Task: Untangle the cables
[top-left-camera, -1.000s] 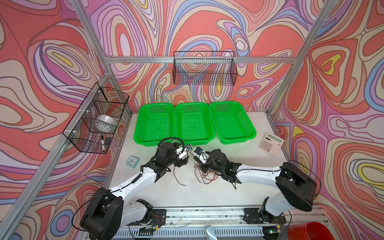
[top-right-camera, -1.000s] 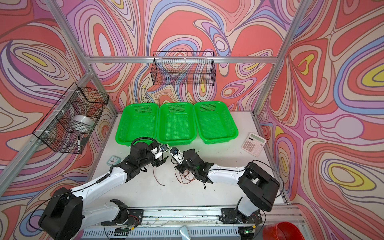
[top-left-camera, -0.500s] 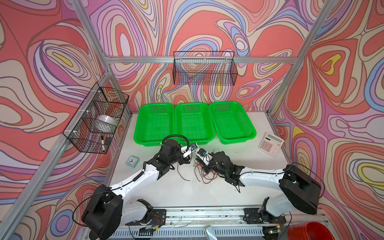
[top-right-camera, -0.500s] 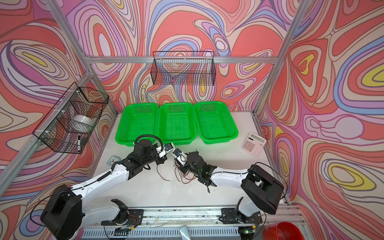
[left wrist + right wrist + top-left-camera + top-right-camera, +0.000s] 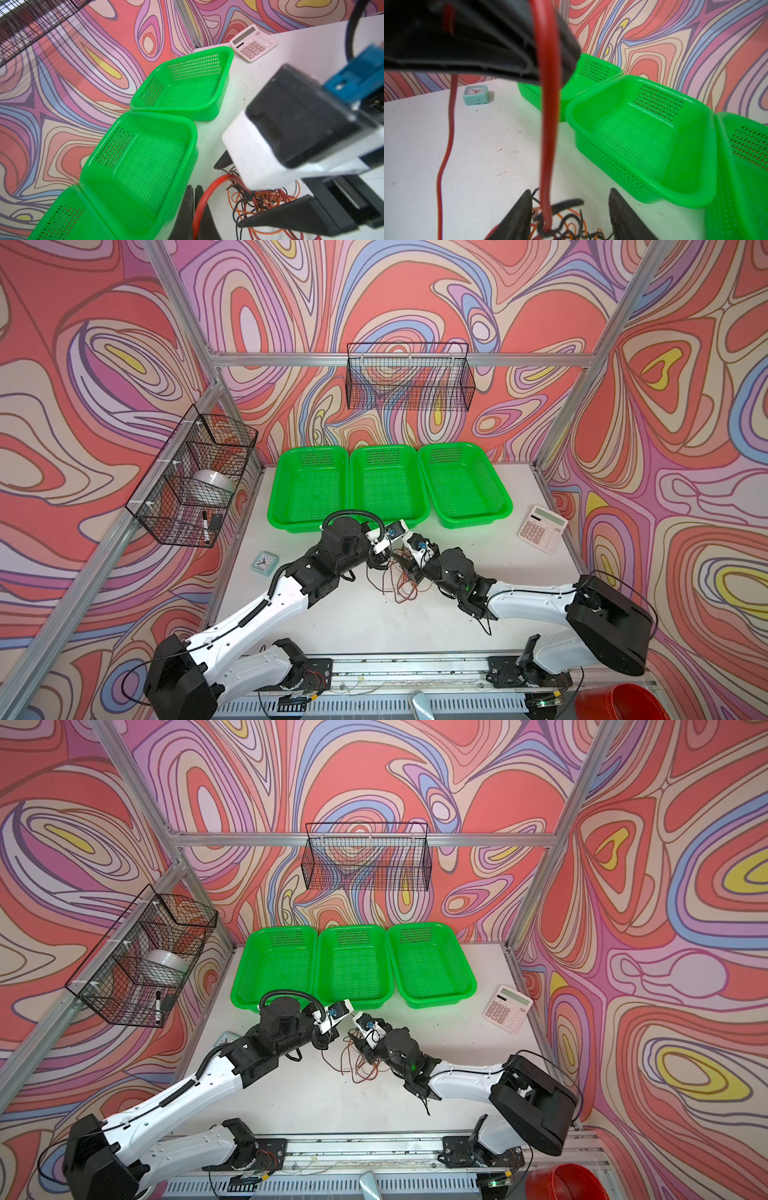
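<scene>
My left claw point(image 5: 195, 188) has just clenched on one red cable point(image 5: 548, 128) rising from the cables point(image 5: 399, 583) at lower centre of frame; my right claw point(image 5: 569, 194) has released, so I can draw it out.
</scene>
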You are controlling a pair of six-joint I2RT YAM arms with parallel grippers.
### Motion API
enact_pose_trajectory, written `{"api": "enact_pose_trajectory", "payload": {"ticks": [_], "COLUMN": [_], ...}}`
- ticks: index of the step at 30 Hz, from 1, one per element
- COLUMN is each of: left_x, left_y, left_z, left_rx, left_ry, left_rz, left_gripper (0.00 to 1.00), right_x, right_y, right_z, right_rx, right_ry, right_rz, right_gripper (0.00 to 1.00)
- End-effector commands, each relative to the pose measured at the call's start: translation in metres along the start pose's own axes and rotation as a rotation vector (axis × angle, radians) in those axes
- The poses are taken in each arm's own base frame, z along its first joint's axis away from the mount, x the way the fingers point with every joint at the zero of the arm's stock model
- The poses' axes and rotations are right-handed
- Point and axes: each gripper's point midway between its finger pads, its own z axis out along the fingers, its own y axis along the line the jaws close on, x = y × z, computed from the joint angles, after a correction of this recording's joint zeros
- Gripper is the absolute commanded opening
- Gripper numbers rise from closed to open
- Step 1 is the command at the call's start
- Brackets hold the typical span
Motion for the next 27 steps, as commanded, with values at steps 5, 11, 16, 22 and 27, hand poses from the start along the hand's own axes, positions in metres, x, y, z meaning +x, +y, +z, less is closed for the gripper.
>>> {"api": "enact_pose_trajectory", "payload": {"ticks": [5,11,16,22,27], "left_x": [-0.035,-0.062,-0.09,-0.116,-0.138], "left_y": [0.018,0.022,0.03,0.042,0.056], "left_z": [-0.001,-0.002,-0.007,-0.016,-0.024], "left_rx": [-0.006,0.012,0.015,-0.002,-0.037], "left_ry": [-0.01,-0.071,-0.121,-0.168,-0.202], "left_rz": [-0.003,-0.039,-0.049,-0.052,-0.047], "left_gripper": [0.0,0.0,0.0,0.0,0.0], "right_x": [-0.067,-0.076,-0.052,-0.018,0.01], "right_y": [-0.011,-0.009,-0.015,-0.024,-0.03], "right_z": [-0.025,-0.019,-0.004,0.012,0.015], "right_rx": [0.029,0.015,0.06,0.14,0.185], "right_ry": [-0.221,-0.197,-0.148,-0.079,-0.059], "right_rz": [0.053,0.041,0.101,0.159,0.223], "right_gripper": [0.6,0.42,0.28,0.15,0.11]}}
